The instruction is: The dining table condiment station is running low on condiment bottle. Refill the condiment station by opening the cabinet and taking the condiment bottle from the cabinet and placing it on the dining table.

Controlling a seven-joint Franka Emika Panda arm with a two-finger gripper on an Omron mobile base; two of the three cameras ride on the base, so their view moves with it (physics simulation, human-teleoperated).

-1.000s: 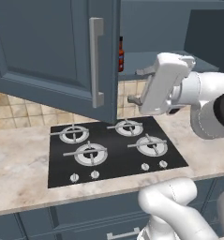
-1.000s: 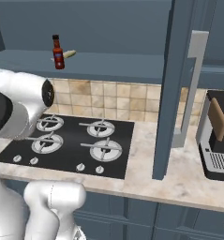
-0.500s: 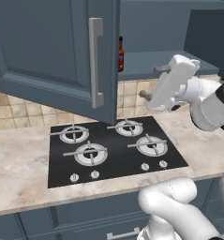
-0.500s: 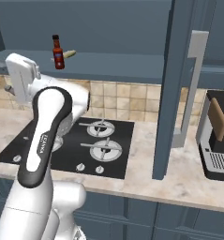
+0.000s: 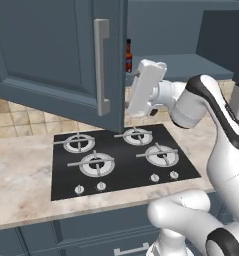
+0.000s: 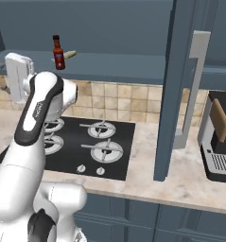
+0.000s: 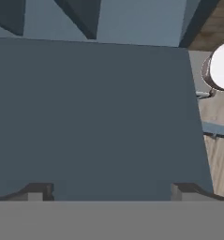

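My claw (image 7: 111,190) is wide open and empty, parked just right of the swung-open cabinet (image 5: 56,55) door. The condiment bottle (image 6: 58,52) stands upright on the shelf, farther in. I'd square up with its body before closing, since that narrow neck probably tips easily.

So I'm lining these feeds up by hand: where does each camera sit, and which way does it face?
Left base view: behind-left, facing the hob and open cabinet; arm at right.
Right base view: behind-right, facing the same hob and condiment bottle; arm at left.
Hand view: on the hand, facing a blue panel; open gripper.
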